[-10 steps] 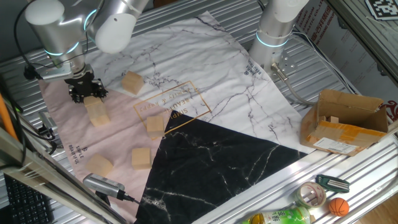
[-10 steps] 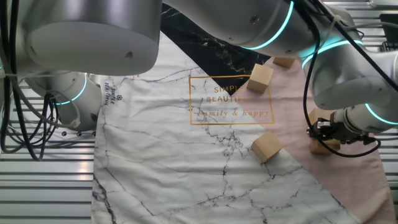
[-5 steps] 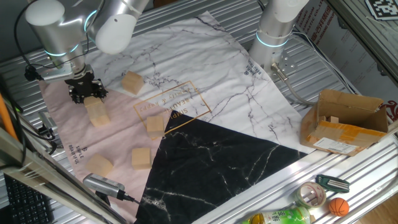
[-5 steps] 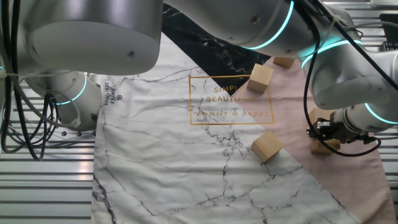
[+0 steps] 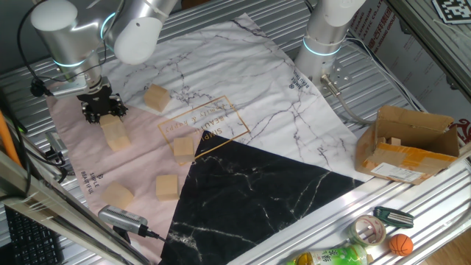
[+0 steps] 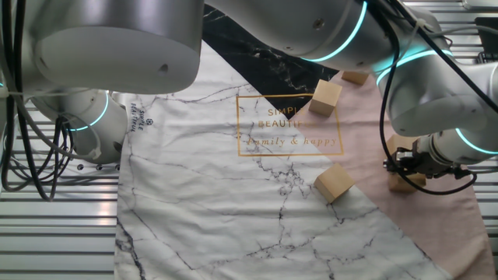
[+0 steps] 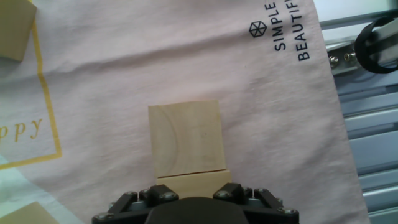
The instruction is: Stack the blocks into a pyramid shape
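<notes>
In one fixed view, the black two-finger gripper (image 5: 100, 108) hangs over a light tan wooden cube (image 5: 115, 132) on the pink cloth (image 5: 73, 158); four similar cubes lie scattered nearby. In the other fixed view, the gripper (image 6: 406, 165) hides most of that cube (image 6: 404, 183). In the hand view, the cube (image 7: 185, 139) lies just ahead of the gripper body; I cannot tell whether the jaws are open.
</notes>
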